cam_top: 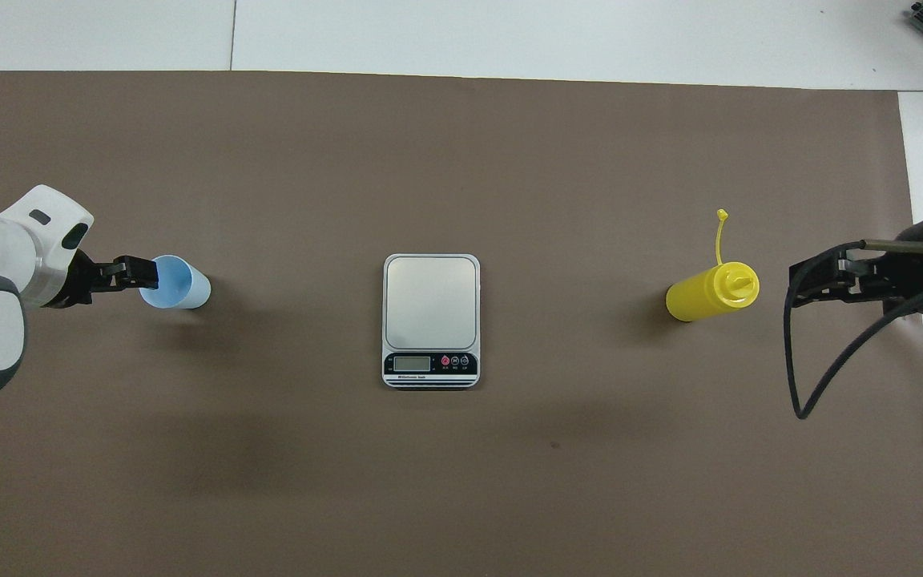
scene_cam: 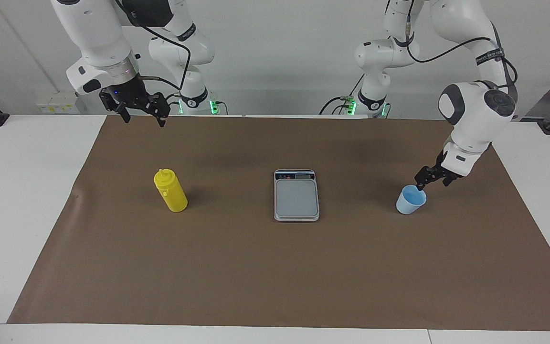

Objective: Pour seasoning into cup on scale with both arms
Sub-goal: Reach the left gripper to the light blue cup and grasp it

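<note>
Basically nothing's done: cup [scene_cam: 410, 200] sits off the scale [scene_cam: 296, 196], left gripper [scene_cam: 431, 181] beside it, right gripper [scene_cam: 141, 109] waiting; both wide, empty.

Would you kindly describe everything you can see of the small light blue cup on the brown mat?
The small light blue tapered plastic cup has no handle; its outside is paler, its inside brighter blue and apparently empty. It stands upright, mouth up, on the brown paper mat toward the left arm's end of the table, level with the flat silver-grey kitchen scale but apart from it. The left hand, open, is at its rim; whether it touches cannot be told.
</note>
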`<state>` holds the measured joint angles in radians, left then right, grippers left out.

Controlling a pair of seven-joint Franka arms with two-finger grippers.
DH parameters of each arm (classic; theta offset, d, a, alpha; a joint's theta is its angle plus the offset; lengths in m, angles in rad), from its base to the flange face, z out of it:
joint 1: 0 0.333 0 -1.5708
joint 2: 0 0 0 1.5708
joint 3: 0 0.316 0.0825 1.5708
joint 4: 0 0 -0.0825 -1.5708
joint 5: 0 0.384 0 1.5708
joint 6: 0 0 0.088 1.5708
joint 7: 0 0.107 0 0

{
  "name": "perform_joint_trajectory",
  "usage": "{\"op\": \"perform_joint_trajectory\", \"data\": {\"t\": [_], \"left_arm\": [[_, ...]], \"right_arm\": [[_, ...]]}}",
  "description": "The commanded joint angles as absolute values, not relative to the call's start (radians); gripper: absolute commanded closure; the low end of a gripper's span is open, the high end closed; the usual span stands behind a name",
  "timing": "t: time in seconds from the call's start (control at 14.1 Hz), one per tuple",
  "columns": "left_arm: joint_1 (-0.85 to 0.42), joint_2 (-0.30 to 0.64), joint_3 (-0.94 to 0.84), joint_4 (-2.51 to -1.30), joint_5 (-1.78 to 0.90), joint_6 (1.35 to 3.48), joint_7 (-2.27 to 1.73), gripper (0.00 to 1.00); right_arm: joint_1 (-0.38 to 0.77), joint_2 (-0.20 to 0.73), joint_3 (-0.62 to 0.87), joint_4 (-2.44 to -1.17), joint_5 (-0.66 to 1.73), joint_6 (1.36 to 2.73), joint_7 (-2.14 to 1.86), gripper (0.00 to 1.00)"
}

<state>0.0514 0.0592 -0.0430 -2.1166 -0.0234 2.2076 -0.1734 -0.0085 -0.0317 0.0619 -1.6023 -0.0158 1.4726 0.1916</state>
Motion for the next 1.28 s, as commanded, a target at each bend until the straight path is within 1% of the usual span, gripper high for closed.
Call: {"op": "perform_joint_trajectory", "data": {"t": [0.0,0.5,0.57,0.64,0.71,0.78,0.85,1.14,1.21], "left_arm": [[0.049,0.069,-0.046,-2.157,-0.041,2.252,-0.268,0.0],[0.026,0.127,-0.044,-2.169,-0.071,2.318,-0.304,0.0],[0.026,0.129,-0.044,-2.169,-0.071,2.316,-0.308,0.05],[0.026,0.13,-0.044,-2.168,-0.071,2.315,-0.328,0.34],[0.018,0.13,-0.044,-2.168,-0.071,2.313,-0.337,0.67],[0.015,0.129,-0.044,-2.168,-0.071,2.312,-0.328,0.96],[0.014,0.13,-0.044,-2.161,-0.069,2.31,-0.327,1.0],[0.021,0.133,-0.044,-2.142,-0.069,2.278,-0.279,1.0],[0.023,0.138,-0.044,-2.103,-0.069,2.243,-0.276,1.0]], "right_arm": [[-0.023,-0.055,0.066,-1.626,0.005,1.468,0.166,0.0],[-0.025,-0.055,0.066,-1.626,0.005,1.468,0.166,0.0],[-0.023,-0.055,0.066,-1.626,0.005,1.468,0.166,0.0],[-0.023,-0.055,0.066,-1.626,0.005,1.468,0.166,0.0],[-0.025,-0.055,0.066,-1.626,0.005,1.468,0.166,0.0],[-0.025,-0.055,0.066,-1.626,0.005,1.468,0.166,0.0],[-0.023,-0.055,0.067,-1.626,0.005,1.468,0.166,0.0],[-0.025,-0.055,0.067,-1.626,0.005,1.468,0.166,0.0],[-0.025,-0.055,0.066,-1.626,0.005,1.468,0.166,0.0]]}}
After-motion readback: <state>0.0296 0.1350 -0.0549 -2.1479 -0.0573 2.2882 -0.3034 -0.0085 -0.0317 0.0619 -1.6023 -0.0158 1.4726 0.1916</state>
